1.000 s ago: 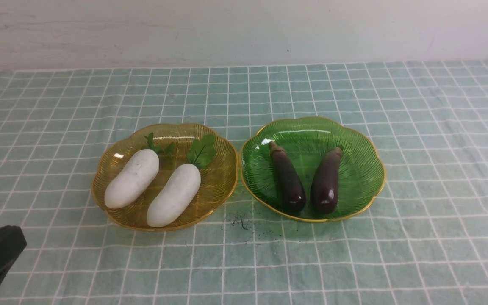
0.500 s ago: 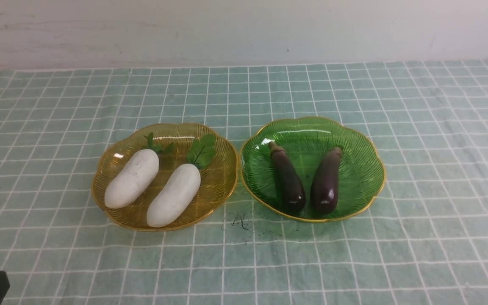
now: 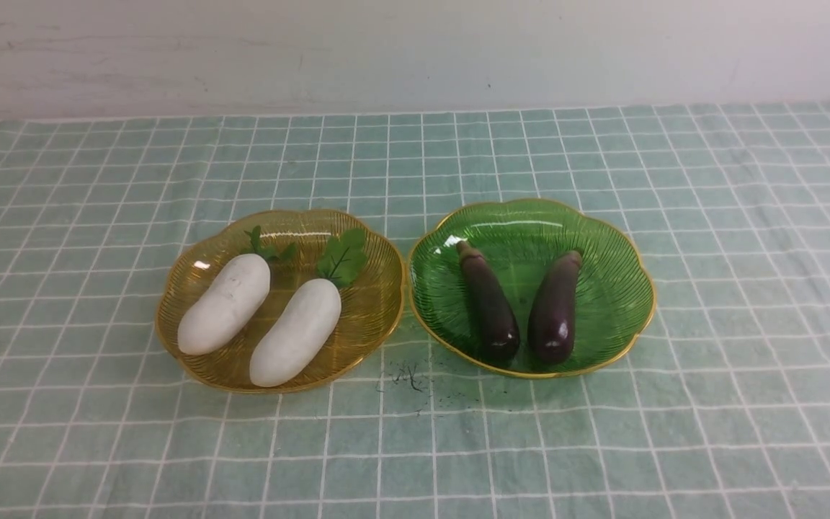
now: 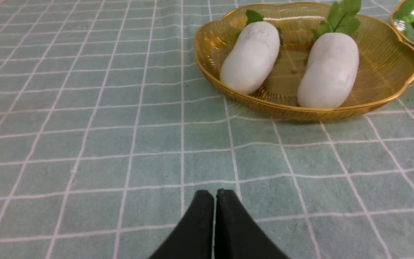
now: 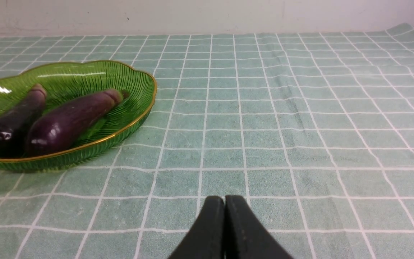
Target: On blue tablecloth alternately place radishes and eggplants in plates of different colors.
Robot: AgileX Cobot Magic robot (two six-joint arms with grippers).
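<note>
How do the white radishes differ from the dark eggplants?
The radishes are white and matte; the eggplants are glossy dark purple. The radishes are thicker, the eggplants slimmer. The radishes have green leaves, while the eggplants end in brownish stem caps. Both kinds lie as a pair, the radishes in the amber plate, the eggplants in the green one.
</note>
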